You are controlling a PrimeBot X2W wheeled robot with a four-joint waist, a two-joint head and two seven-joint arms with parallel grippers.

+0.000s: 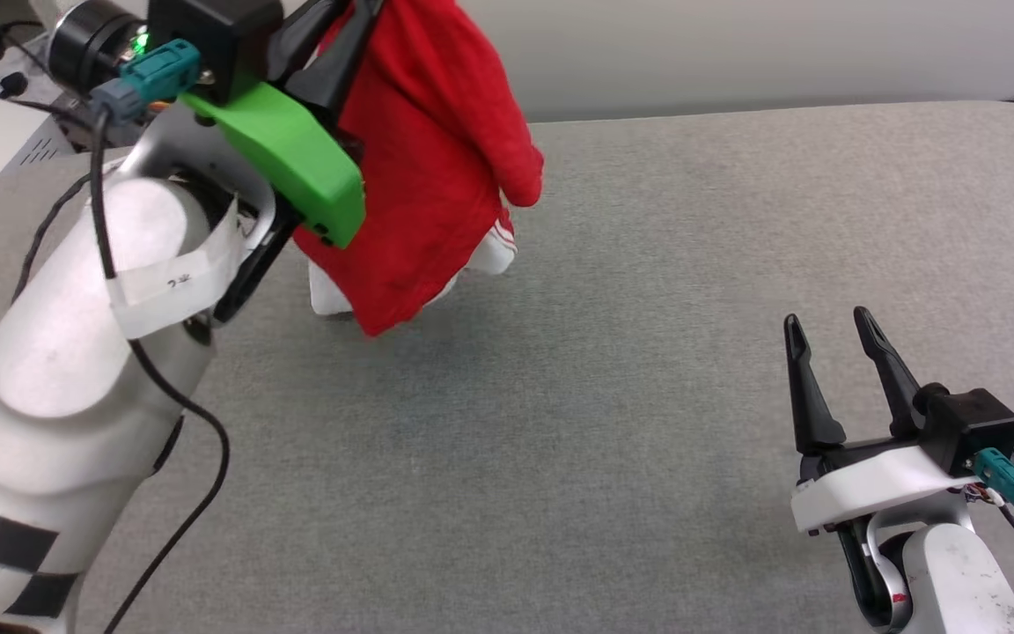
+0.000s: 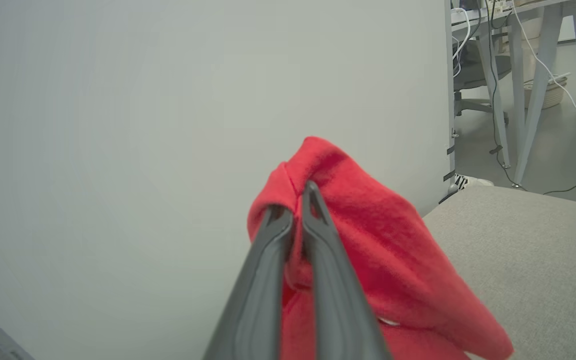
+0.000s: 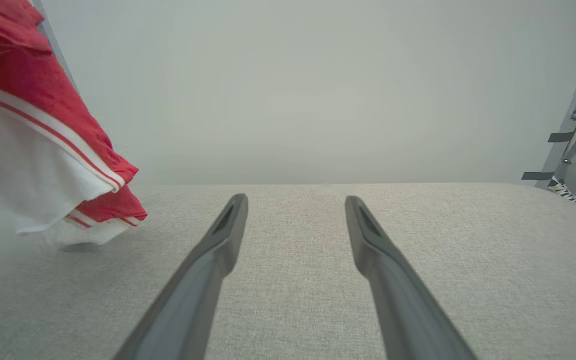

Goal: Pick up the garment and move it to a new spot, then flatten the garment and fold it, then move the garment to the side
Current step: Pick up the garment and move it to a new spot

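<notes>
Red cloth of the garment (image 2: 368,240) is bunched between the fingers of my left gripper (image 2: 295,205), which is clamped tight on a fold at its top. From that pinch the shirt hangs below the gripper in a loose bundle. The red body is on the outside and a white sleeve (image 3: 33,165) with red-and-white striped trim is at the bottom. The lowest fold hangs close over the grey surface (image 1: 648,370) and throws a shadow on it. I cannot tell whether it brushes the fabric there.

My left arm is raised, and the green bracket (image 1: 296,158) on its wrist lies just beside the hanging cloth in the head view.

My right gripper (image 1: 826,317) is well apart from the garment, with its two fingers spread wide and nothing between them. It is held well above the same grey surface, fingers pointing along it toward the pale wall (image 3: 318,75). Seen from that gripper, the shirt hangs ahead and off to the left, reaching from above the fingertips to below their level.
</notes>
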